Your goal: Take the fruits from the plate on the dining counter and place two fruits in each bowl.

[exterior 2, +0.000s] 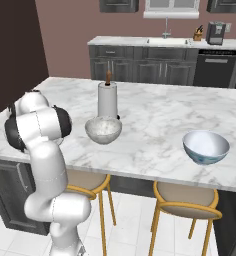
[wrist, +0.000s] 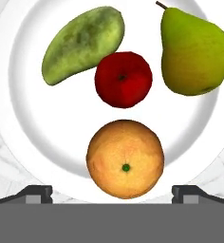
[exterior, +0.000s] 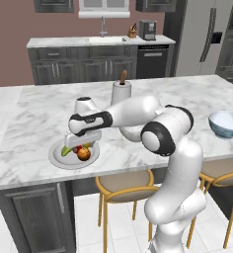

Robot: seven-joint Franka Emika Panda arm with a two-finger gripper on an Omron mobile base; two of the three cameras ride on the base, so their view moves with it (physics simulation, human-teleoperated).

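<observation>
The plate (wrist: 28, 118) lies on the dining counter (exterior: 34, 123) near its front edge, left of the arm. On it are four fruits: an orange-brown one (wrist: 126, 159), a round red one (wrist: 123, 79), an elongated green one (wrist: 83, 43) and a yellow-green pear (wrist: 192, 50). My gripper (wrist: 112, 192) hangs open just above the plate (exterior: 57, 157), its fingertips (wrist: 35, 192) standing either side of the orange-brown fruit (exterior: 84, 154) without touching it. The speckled bowl (exterior 2: 104, 129) sits mid-counter. The blue-sided bowl (exterior 2: 206, 146) stands to the right (exterior: 226, 123). Both look empty.
A paper towel roll (exterior 2: 107, 100) on a holder stands just behind the speckled bowl. Round yellow stools (exterior: 124, 185) are tucked under the counter's front edge. The back counter has a sink (exterior 2: 166, 41) and a coffee machine (exterior: 147, 29).
</observation>
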